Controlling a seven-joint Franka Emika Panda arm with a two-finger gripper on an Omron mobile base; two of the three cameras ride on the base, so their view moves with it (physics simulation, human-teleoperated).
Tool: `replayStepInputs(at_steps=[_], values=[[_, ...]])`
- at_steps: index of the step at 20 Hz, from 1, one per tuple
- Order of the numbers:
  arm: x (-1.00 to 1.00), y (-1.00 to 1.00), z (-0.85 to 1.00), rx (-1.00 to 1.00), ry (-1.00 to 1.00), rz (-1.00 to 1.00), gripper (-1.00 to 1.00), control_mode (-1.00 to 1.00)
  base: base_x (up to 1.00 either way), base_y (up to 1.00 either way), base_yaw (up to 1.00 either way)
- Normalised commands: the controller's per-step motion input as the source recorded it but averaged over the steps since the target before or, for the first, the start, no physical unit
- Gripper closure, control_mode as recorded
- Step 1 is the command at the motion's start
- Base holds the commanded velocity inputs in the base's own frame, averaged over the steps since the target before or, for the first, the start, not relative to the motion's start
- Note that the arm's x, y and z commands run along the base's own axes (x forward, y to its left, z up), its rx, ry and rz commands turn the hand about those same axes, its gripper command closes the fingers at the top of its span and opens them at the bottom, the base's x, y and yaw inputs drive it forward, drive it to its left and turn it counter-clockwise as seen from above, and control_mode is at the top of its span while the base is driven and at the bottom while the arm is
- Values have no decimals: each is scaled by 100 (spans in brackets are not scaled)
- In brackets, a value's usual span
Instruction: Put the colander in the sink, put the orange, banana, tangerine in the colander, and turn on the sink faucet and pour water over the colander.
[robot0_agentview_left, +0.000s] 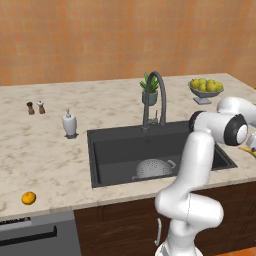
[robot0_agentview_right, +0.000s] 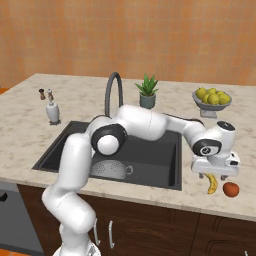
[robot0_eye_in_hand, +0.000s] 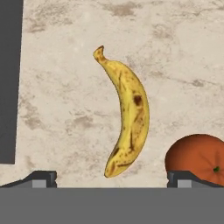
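The grey colander (robot0_agentview_left: 152, 168) (robot0_agentview_right: 107, 170) stands upright in the dark sink (robot0_agentview_left: 115, 150), with nothing in it. On the counter right of the sink lies the banana (robot0_eye_in_hand: 127, 116) (robot0_agentview_right: 212, 184), and a dark reddish-orange round fruit (robot0_eye_in_hand: 199, 155) (robot0_agentview_right: 230, 189) rests just beside it. My gripper (robot0_eye_in_hand: 113, 178) (robot0_agentview_right: 215, 174) hovers open straight above the banana, one fingertip on each side, touching nothing. A paler orange round fruit (robot0_agentview_left: 28, 198) sits far left near the counter's front edge. Which one is the orange and which the tangerine I cannot tell. The gooseneck sink faucet (robot0_agentview_left: 155, 97) shows no stream.
A white soap dispenser (robot0_agentview_left: 69, 123) and two small shakers (robot0_agentview_left: 35, 107) stand left of the sink. Behind it are a potted plant (robot0_agentview_left: 150, 90) and a footed bowl of yellow-green fruit (robot0_agentview_left: 205, 89). My arm spans the sink's right half.
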Motion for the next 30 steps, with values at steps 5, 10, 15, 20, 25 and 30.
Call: replayStepInputs(at_steps=[5, 10, 15, 20, 25, 30], values=[[6, 9, -30, -3, -5, 0, -100, -100, 0, 0, 0], [26, 3, -28, -3, 0, 0, -100, -100, 0, 0, 0], [35, -2, -22, -2, 1, 0, -100, -100, 0, 0, 0], [24, -17, -18, -1, 6, 1, -100, -100, 0, 0, 0], [10, -19, -17, -2, 4, 3, -100, -100, 0, 0, 0], [2, -18, -14, 0, 1, 7, 100, -100, 0, 0, 0]])
